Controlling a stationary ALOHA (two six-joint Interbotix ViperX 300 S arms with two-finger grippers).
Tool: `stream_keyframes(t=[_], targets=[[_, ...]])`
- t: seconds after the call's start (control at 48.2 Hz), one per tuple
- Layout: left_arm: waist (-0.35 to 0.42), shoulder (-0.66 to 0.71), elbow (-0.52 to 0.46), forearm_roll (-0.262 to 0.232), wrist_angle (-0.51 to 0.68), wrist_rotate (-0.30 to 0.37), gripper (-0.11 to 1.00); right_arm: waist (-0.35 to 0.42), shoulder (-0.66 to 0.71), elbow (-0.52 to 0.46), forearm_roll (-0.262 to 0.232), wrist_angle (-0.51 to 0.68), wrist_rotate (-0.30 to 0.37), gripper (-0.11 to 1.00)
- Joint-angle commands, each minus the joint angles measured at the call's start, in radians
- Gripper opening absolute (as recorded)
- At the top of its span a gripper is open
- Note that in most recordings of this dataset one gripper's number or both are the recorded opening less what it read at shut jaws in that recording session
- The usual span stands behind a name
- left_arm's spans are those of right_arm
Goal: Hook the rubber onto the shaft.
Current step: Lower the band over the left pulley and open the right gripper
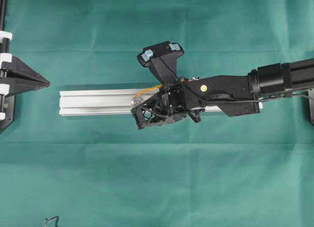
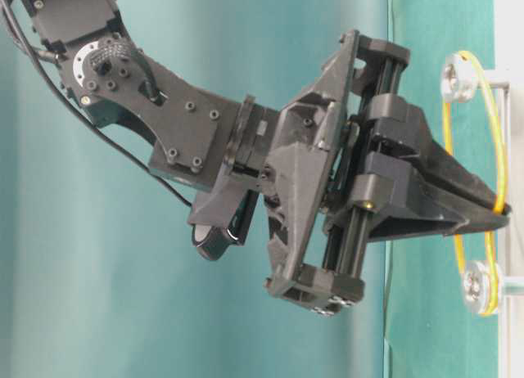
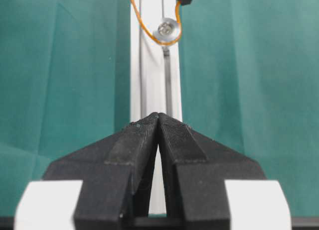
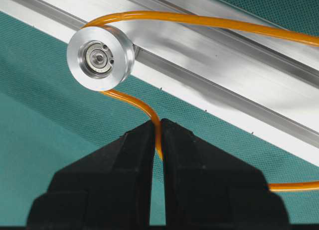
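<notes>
The orange rubber band (image 4: 199,20) runs round a silver pulley on its shaft (image 4: 100,58) on the aluminium rail (image 4: 209,56). My right gripper (image 4: 158,126) is shut on one strand of the band just below that pulley. In the table-level view the band (image 2: 496,141) loops round two pulleys (image 2: 458,77) (image 2: 479,284), and the right gripper (image 2: 501,218) pinches the strand between them. From overhead the right gripper (image 1: 142,109) is over the rail (image 1: 93,101), with the band (image 1: 147,91) partly hidden. My left gripper (image 1: 48,82) is shut and empty, left of the rail's end; its wrist view (image 3: 158,116) shows one pulley (image 3: 167,30).
Green cloth (image 1: 157,178) covers the table. The right arm (image 1: 274,82) reaches in from the right over the rail. A black cable end (image 1: 51,220) lies at the front left edge.
</notes>
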Motion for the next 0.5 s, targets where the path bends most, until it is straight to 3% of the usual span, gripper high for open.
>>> stream_keyframes(t=[0.0,0.124,0.373,0.415,0.477], targets=[[-0.003,0.006,-0.031,0.003,-0.006,0.000,0.02,-0.003,-0.048,-0.008,-0.005,-0.003,-0.002,0.07],[-0.003,0.005,-0.031,0.003,-0.008,0.000,0.02,-0.005,-0.048,-0.008,-0.008,0.000,-0.003,0.16],[-0.003,0.005,-0.031,0.003,-0.008,0.000,0.02,-0.003,-0.049,-0.009,-0.031,0.003,-0.002,0.85],[-0.002,0.005,-0.031,0.003,-0.006,0.000,0.02,-0.005,-0.051,-0.009,-0.034,0.003,-0.002,0.93],[-0.002,0.006,-0.031,0.003,-0.006,0.000,0.02,-0.005,-0.051,-0.009,-0.037,0.003,-0.002,0.94]])
